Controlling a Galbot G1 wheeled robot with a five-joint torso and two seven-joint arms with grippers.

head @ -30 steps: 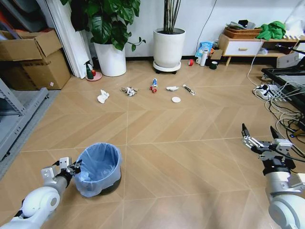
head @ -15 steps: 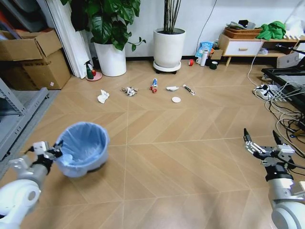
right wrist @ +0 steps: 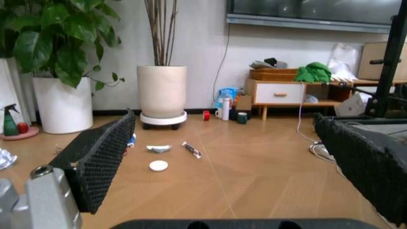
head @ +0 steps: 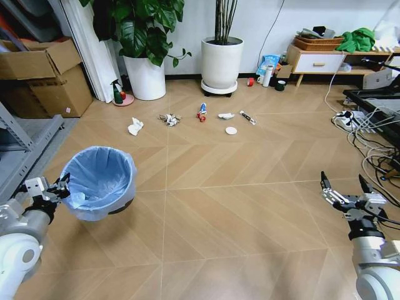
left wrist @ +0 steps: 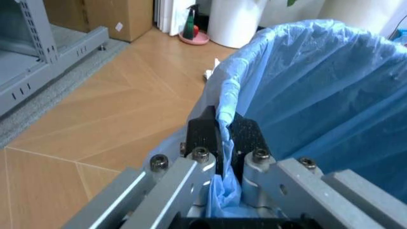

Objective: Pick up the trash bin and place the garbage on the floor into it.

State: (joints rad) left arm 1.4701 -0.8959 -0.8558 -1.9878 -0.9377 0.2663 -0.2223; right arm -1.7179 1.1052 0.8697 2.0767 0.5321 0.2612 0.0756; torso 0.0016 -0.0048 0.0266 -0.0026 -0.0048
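- Left end effector (head: 61,185) is clamped on the bin (head: 99,181) rim at near left, pinching liner and wall so the bin hangs upright, opening up.
- Right end effector (head: 342,189), near right, is spread apart, free for picking.
- Garbage (head: 169,118) lies far off near the pots (head: 221,62).

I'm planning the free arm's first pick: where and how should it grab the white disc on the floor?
The disc lies flat on the floor, apart from the other litter, so no side offers height. Probably best to come straight down with the right pincer open and pinch across its rim, opposite edges. The left pincer is busy holding the bin.
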